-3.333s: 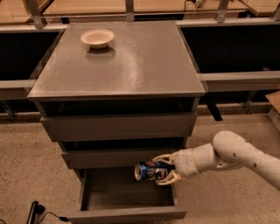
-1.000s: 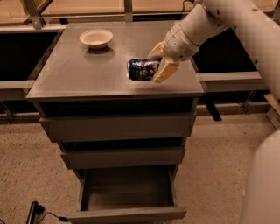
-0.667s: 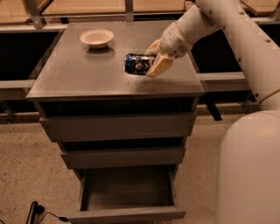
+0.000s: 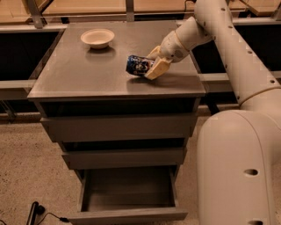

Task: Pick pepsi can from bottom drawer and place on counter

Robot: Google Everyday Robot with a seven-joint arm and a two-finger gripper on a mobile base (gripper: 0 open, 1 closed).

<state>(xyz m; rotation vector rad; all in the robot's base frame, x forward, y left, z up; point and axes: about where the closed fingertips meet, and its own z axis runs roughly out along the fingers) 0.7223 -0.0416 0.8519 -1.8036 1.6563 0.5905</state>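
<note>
Gripper (image 4: pixel 150 66) sits right of centre in the upper half of the frame, over the counter (image 4: pixel 79 74), its two cream fingers (image 4: pixel 157 67) opening around the pepsi can (image 4: pixel 136 65). The can lies on its side, its free end pointing left. Its right end is hidden between the fingers. It is very low over the grey-brown top, and whether it touches the surface is hard to make out. A dark shadow lies beneath can and fingers.

Further left and toward the back of the counter stands a shallow cream bowl (image 4: pixel 97 38), well apart from the can. The arm (image 4: pixel 228 48) rises from the right, bends near the top edge of the frame and comes down to the gripper, crossing the counter's right rear corner. The robot's pale body (image 4: pixel 237 167) fills the lower right and is cut off by the frame edge.

Below the counter, the two upper drawers (image 4: pixel 118 128) are pushed in. The bottom drawer (image 4: pixel 127 215) is pulled out at the lower centre, with its box-like inside in view. A dark cable (image 4: pixel 37 211) lies on the speckled floor at the lower left. Light wooden tabletops (image 4: pixel 88 6) run along the top edge, mostly cut off.
</note>
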